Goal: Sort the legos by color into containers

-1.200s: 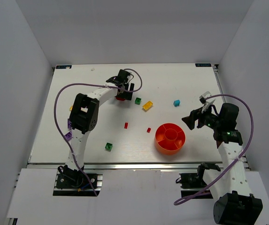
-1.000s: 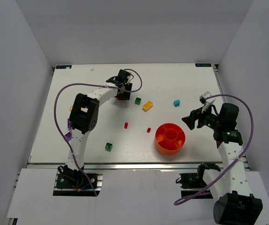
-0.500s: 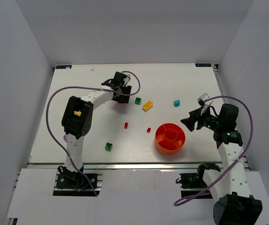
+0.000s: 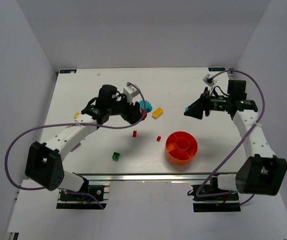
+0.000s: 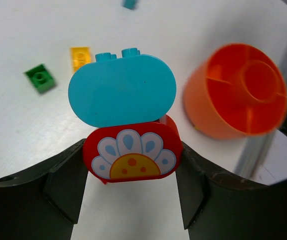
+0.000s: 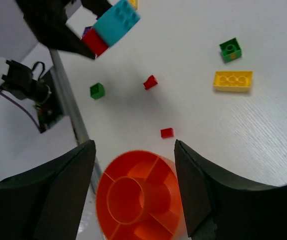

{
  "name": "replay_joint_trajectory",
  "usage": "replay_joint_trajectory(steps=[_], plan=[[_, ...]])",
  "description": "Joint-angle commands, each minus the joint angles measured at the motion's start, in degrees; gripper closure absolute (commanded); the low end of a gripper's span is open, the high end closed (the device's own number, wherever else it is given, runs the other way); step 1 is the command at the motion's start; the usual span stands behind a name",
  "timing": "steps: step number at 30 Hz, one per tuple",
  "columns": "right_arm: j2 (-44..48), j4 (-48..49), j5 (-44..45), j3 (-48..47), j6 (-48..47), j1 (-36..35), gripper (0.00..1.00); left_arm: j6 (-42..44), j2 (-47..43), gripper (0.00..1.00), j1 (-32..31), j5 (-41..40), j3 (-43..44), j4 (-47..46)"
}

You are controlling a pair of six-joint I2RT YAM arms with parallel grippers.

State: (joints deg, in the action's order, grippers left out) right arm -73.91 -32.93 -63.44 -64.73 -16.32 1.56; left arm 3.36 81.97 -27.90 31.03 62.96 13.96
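Lift is the main change: the left gripper (image 4: 139,113), lowered at the far part of the table (image 4: 83,80) a moment ago, is now raised above it. Its jaws are pinched on a red brick (image 5: 130,157) with a flower print, and a cyan brick (image 5: 122,90) is stacked on top. The right gripper (image 4: 194,111) is now swung out over the far right of the table, jaws spread and nothing held. The tray (image 6: 133,165) is seen with bare compartments, well apart from the lifted stack, so no sorting is judged done yet. Two colours are carried as one piece, and a split is likely needed before either is dropped. A yellow brick (image 4: 157,113) and other small bricks are left lying on the table
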Motion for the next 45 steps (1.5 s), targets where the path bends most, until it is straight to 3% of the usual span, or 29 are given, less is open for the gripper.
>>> replay_joint_trajectory(steps=[1,2,4,5,6,8,21,34,45], plan=[[-2.73,0.8,0.38,-4.96,12.32,-4.8,0.32,3.94,-6.03,0.93,-1.01,10.19,-4.59,-5.69],[-3.17,2.85,1.47,-5.66,19.32,-5.68,0.33,4.29,-7.43,0.93,-1.02,10.63,-5.38,-5.61],[-5.53,4.18,2.79,-8.04,23.59,-9.73,0.32,4.38,-8.32,0.93,-1.54,10.64,-5.92,-4.9],[-6.67,4.54,2.27,-8.91,24.92,-11.13,0.27,4.55,-8.84,0.93,-2.41,10.46,-6.44,-4.64],[-8.34,4.97,1.83,-9.36,26.67,-12.01,0.11,5.08,-9.89,0.93,-3.29,8.98,-7.4,-4.38],[-9.84,5.33,-0.53,-9.1,27.13,-13.95,0.11,5.87,-10.69,0.93,-4.17,7.39,-8.37,-4.38],[-16.0,3.66,-3.62,-11.47,26.78,-21.42,0.11,11.06,-8.15,0.93,-11.82,-6.15,-6.98,-1.74],[-17.5,0.67,8.06,-11.47,26.07,-23.18,0.26,11.23,-7.53,0.93,-14.55,-14.06,-6.18,-3.23],[-20.39,0.76,7.9,-12.88,25.89,-23.1,0.28,11.15,-9.29,0.93,-16.13,-14.24,-6.62,-3.41]])
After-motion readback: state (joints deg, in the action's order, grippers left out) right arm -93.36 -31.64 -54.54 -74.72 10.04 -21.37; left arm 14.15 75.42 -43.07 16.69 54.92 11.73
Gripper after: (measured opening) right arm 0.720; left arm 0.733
